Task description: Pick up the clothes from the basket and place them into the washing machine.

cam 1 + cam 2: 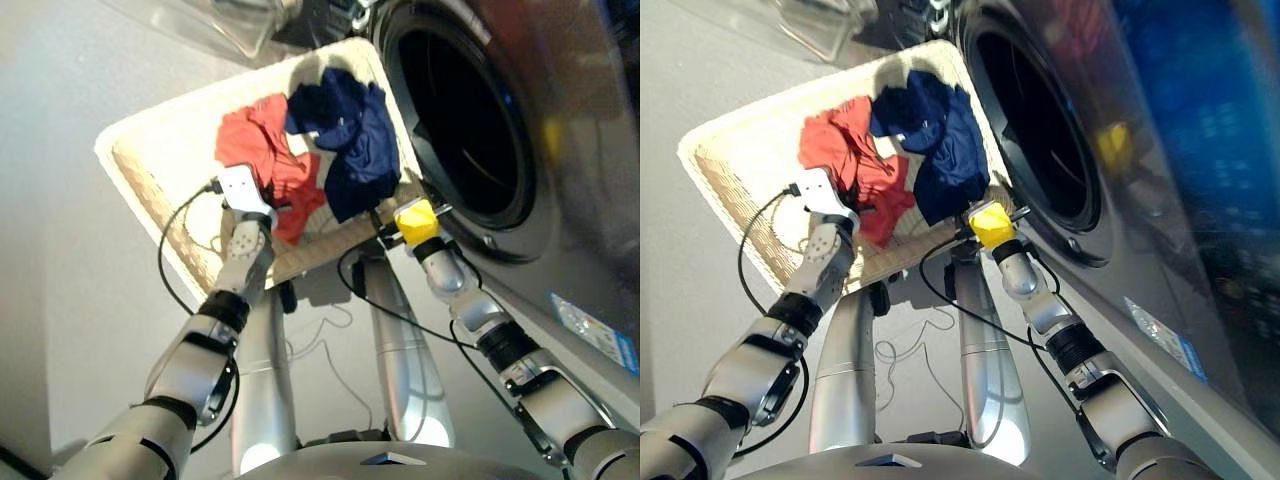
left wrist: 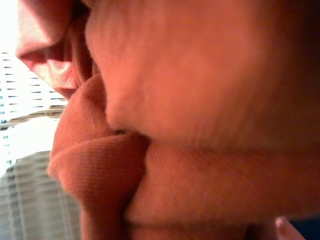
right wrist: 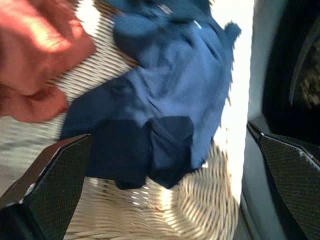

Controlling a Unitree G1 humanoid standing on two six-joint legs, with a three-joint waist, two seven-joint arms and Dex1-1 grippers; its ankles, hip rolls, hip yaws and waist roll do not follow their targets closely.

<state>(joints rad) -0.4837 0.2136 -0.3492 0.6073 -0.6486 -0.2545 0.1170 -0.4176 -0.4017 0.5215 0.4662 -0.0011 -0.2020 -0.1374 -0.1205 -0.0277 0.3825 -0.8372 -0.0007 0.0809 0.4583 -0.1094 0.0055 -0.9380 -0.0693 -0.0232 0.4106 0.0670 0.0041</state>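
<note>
The cream woven basket point(image 1: 140, 165) stands just left of the washing machine point(image 1: 570, 170), whose round porthole point(image 1: 460, 120) is open and dark. In the basket lie a coral-red garment point(image 1: 265, 150) and a navy blue garment point(image 1: 350, 140), touching each other. My left gripper point(image 1: 272, 205) is pushed into the near part of the coral-red garment point(image 2: 200, 100), and this cloth fills the left wrist view. My right gripper point(image 3: 175, 145) hangs open over the navy blue garment point(image 3: 170, 100) at the basket's near corner beside the machine, with nothing between its fingers point(image 3: 55, 175).
Past the basket's far edge a clear glassy piece point(image 1: 250, 20) shows at the top. A blue sticker point(image 1: 595, 335) marks the machine's lower front. Black cables point(image 1: 170, 260) loop from both wrists. Grey floor point(image 1: 50, 300) lies left of the basket.
</note>
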